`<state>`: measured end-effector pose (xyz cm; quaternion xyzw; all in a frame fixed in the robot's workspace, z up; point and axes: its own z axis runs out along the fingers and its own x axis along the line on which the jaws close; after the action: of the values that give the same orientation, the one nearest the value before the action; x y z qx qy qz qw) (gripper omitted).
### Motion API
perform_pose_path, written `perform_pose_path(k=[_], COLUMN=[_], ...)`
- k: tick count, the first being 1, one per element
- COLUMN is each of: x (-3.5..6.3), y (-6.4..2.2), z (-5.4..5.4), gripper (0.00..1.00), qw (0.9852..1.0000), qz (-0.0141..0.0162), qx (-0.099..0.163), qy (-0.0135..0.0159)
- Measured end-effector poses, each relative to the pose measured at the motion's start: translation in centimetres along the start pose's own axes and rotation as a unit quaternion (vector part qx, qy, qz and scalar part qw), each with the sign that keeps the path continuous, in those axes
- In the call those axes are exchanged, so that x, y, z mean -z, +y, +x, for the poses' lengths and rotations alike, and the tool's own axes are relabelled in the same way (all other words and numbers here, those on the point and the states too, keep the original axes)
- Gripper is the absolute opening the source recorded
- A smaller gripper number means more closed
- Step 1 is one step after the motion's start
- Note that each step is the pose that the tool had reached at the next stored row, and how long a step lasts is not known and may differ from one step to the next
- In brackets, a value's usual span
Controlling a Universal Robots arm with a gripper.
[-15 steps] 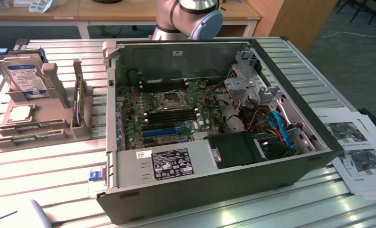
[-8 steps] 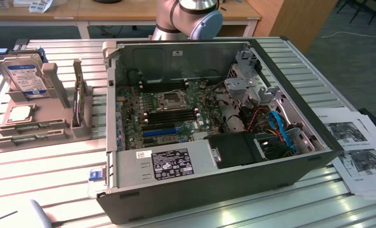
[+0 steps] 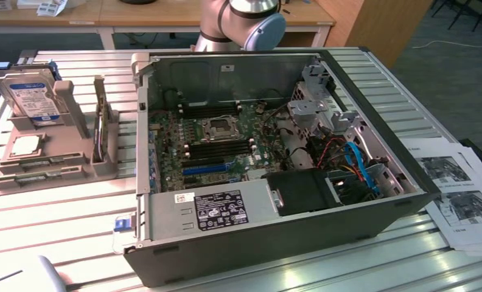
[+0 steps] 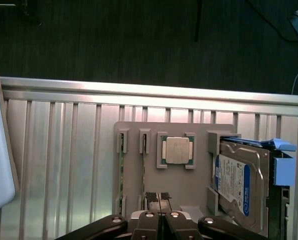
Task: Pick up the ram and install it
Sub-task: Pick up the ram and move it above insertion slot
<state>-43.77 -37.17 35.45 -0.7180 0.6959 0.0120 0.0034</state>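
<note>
Ram [image 4: 143,172], not picked, on edge in grey holder [image 4: 189,185]; gripper [image 4: 159,200] closed, empty, nearby; pickup and installation outstanding.

Your arm shows a silver-grey tubular joint [image 3: 221,21] with a pale blue round cap [image 3: 265,29]. Its black gripper [image 4: 158,198] has curved links, bright round screws [image 4: 118,220] and ribbed pads [image 4: 151,196].

Open computer case [image 3: 265,243] laid on side on slatted metal table [image 3: 62,225]. Motherboard [image 3: 216,146] exposed inside. Blue expansion slot [image 3: 204,169] and black memory slots [image 3: 224,147] seen on it, the latter just beside processor socket [image 3: 222,128]. Red and blue cables [image 3: 356,159] bundled toward exterior view's right. Gray holder [image 3: 58,167] placed at exterior view's left of case. Hard drive [image 3: 31,97] stood on edge in it; processor chip [image 4: 177,150] seated flat in recess. Printed sheets [image 3: 460,188] laid at exterior view's right.
</note>
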Motion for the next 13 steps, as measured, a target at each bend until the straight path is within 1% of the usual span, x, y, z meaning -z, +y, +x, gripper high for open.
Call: perform_pose_path(k=[6, 11, 13], x=[-0.03, -0.03, -0.03], y=[-0.03, -0.27, -0.30], z=[-0.01, 0.01, 0.01], gripper=[0.10, 0.10, 0.10], qw=[1.0000, 1.0000, 1.0000], qz=[-0.0005, -0.0032, -0.0036], qx=[0.000, 0.000, 0.000], qy=[-0.0001, -0.0001, -0.0001])
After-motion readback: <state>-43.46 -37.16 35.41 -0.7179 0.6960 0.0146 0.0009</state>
